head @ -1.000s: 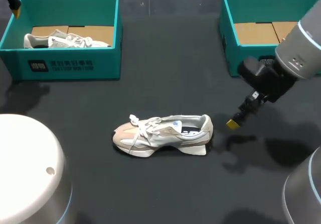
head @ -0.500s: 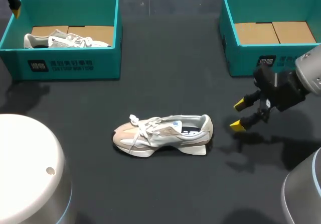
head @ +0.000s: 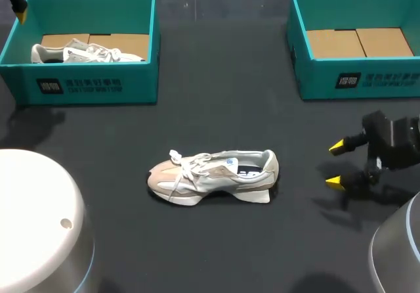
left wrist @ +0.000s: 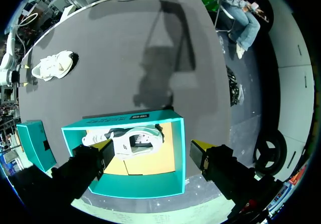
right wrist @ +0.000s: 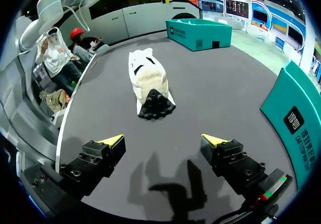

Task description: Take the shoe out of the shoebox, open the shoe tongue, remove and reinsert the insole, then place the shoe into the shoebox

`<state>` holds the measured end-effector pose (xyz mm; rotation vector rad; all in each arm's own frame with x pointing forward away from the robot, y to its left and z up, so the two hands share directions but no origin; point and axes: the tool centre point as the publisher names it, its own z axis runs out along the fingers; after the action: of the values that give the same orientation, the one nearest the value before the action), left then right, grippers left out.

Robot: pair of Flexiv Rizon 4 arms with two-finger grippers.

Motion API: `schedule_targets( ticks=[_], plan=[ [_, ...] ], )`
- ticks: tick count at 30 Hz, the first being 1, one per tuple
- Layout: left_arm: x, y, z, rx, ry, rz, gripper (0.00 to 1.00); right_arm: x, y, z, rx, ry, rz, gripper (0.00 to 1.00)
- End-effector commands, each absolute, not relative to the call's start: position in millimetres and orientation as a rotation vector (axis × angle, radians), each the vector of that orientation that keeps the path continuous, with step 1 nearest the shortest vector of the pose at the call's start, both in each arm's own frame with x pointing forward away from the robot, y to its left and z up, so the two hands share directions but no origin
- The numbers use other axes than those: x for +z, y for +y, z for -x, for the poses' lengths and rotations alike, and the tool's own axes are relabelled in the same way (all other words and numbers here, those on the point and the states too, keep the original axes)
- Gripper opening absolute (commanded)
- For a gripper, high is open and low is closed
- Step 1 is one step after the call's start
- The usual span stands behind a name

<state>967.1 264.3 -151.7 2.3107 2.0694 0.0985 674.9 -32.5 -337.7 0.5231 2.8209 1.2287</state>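
A white and beige shoe (head: 213,175) lies on its sole in the middle of the dark table, toe to the left. My right gripper (head: 335,165) hovers open and empty to the right of its heel, apart from it. In the right wrist view the shoe (right wrist: 149,83) lies ahead of the open right gripper (right wrist: 164,141), heel toward it. A second shoe (head: 85,52) lies in the left teal shoebox (head: 92,86). My left gripper (left wrist: 153,148) hangs open high above that shoebox (left wrist: 178,156), holding nothing.
A second teal shoebox (head: 367,79) with only cardboard in its bottom stands at the back right. It shows beside the right gripper as a teal wall (right wrist: 296,113).
My right gripper has drawn back to the right and toward the table's front, away from the shoe's heel, staying open. The shoe and left arm have not moved.
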Motion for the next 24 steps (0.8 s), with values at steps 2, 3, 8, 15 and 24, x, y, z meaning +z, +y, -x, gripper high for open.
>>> schedule_targets(
  ticks=[2, 3, 8, 15, 24],
  plan=[
    [-151, 265, -967, 0.102, 2.068, -2.313, 1.00, -339, -37, -661, 1.441, 2.654, -0.523, 1.00],
    [-151, 265, -967, 0.102, 2.068, -2.313, 1.00, -339, -37, -661, 1.441, 2.654, -0.523, 1.00],
    [-151, 265, -967, 0.102, 2.068, -2.313, 1.00, -339, -37, -661, 1.441, 2.654, -0.523, 1.00],
    [-151, 265, -967, 0.102, 2.068, -2.313, 1.00, -361, -39, -662, 1.464, 2.634, -0.441, 1.00],
    [-151, 265, -967, 0.102, 2.068, -2.313, 1.00, -371, -35, -666, 1.519, 2.578, -0.367, 1.00]
  ],
)
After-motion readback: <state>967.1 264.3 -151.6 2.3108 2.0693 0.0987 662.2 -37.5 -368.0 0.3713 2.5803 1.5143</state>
